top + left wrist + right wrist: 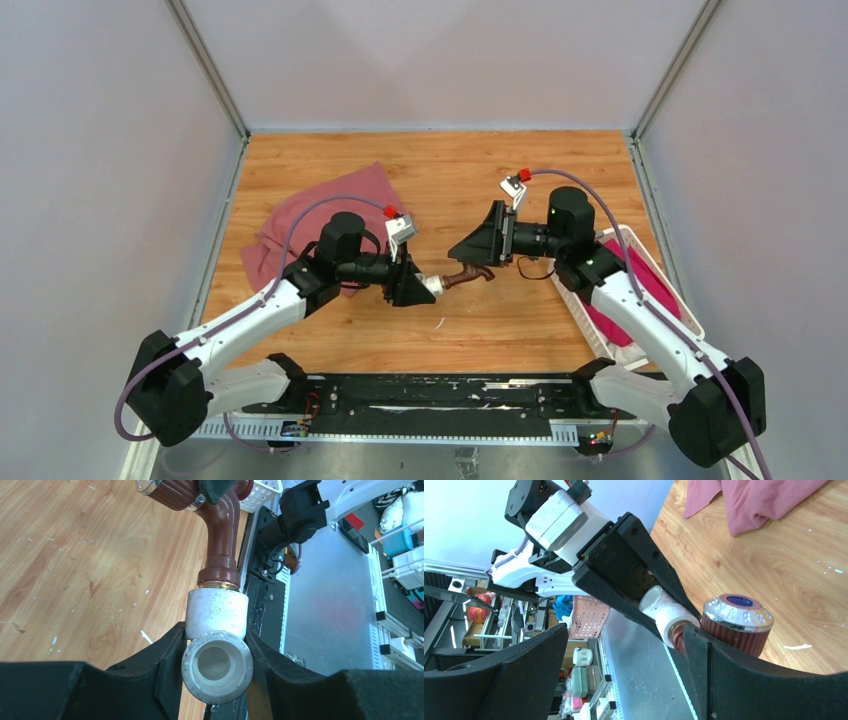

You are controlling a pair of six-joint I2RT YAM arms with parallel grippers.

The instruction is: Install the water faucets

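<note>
The white pipe fitting [216, 630] is clamped between the fingers of my left gripper [215, 652], its open socket facing the camera. The reddish-brown faucet [222, 535] sticks out of it, held above the wooden table; from above it is the bent brown faucet [468, 275] past the left gripper [418, 286]. My right gripper [478, 250] sits just above the faucet. In the right wrist view the right gripper [624, 640] stands wide open with nothing in the gap. The faucet's ribbed, silver-capped knob [736, 620] lies outside that gap, behind one finger.
A pink-red cloth [320, 215] lies crumpled at the left back of the table. A white slatted basket [672, 296] with a red cloth in it stands at the right, partly under the right arm. The black mounting rail [440, 390] runs along the near edge.
</note>
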